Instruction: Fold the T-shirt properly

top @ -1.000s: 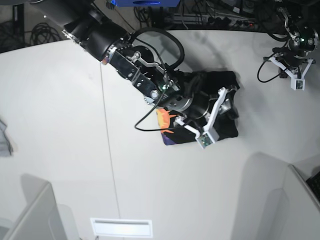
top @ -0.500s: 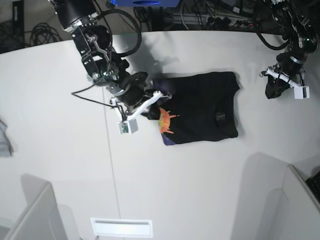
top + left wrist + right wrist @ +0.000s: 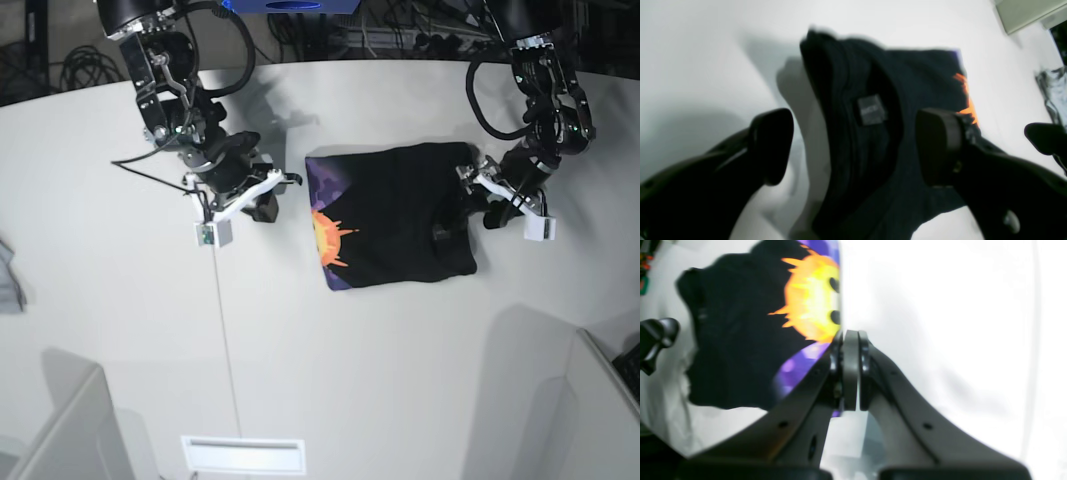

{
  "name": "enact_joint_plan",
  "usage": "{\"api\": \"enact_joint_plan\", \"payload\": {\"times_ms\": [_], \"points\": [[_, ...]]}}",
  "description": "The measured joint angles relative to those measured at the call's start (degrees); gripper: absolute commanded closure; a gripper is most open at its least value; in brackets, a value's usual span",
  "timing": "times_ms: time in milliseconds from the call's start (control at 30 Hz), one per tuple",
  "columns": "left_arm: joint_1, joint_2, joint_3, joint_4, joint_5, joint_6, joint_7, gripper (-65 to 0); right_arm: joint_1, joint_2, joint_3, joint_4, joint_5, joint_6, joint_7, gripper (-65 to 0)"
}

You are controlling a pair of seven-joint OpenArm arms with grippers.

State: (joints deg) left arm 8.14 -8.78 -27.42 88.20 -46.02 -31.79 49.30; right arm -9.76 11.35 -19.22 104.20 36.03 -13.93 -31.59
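The black T-shirt lies folded into a rough rectangle on the white table. Its orange sun and purple print show along the left edge. My left gripper is open at the shirt's right edge. In the left wrist view its fingers straddle the collar fold and grey neck label without closing on them. My right gripper is shut and empty, apart from the shirt on its left. In the right wrist view it is near the sun print.
A grey crumpled item lies at the table's left edge. White partition walls stand at the bottom left and bottom right. A white slot sits near the front edge. Cables run along the back.
My right arm has drawn back to the left, its gripper shut. My left arm has come in from the far right to the shirt's right edge.
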Motion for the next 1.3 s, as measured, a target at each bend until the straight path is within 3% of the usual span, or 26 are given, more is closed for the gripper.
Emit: {"api": "enact_joint_plan", "payload": {"times_ms": [433, 500, 767, 833, 967, 1167, 1300], "points": [[-5.3, -0.3, 4.9, -14.2, -2.4, -1.2, -2.7, -53.6, -1.4, 0.7, 0.1, 0.0, 0.2, 0.0, 0.0, 0.0], [-5.3, -0.3, 4.9, -15.1, -2.8, -1.3, -3.5, -46.6, -1.4, 0.8, 0.1, 0.0, 0.2, 0.0, 0.1, 0.0], [-5.3, -0.4, 5.0, -15.1, 5.0, -1.2, -3.3, -0.2, -1.4, 0.8, 0.1, 0.0, 0.2, 0.0, 0.1, 0.0], [-5.3, -1.0, 7.1, -14.7, 6.7, -1.2, -4.2, 0.0, -1.4, 0.8, 0.2, 0.0, 0.2, 0.0, 0.1, 0.0], [-6.1, -3.2, 13.6, -14.4, 8.5, -1.2, -5.5, 0.0, -4.6, -0.2, 7.0, 0.0, 0.5, 0.3, 0.1, 0.0], [-10.1, -9.9, 29.4, -14.1, 9.3, -1.2, -6.1, 0.0, -9.0, -0.3, 16.9, 0.0, 0.2, 0.4, 0.2, 0.0], [-14.8, -13.9, 41.1, -13.7, 9.8, -0.8, -6.1, 0.0, -12.6, -3.1, 25.1, 0.0, 0.2, 0.4, 0.2, 0.0]]}}
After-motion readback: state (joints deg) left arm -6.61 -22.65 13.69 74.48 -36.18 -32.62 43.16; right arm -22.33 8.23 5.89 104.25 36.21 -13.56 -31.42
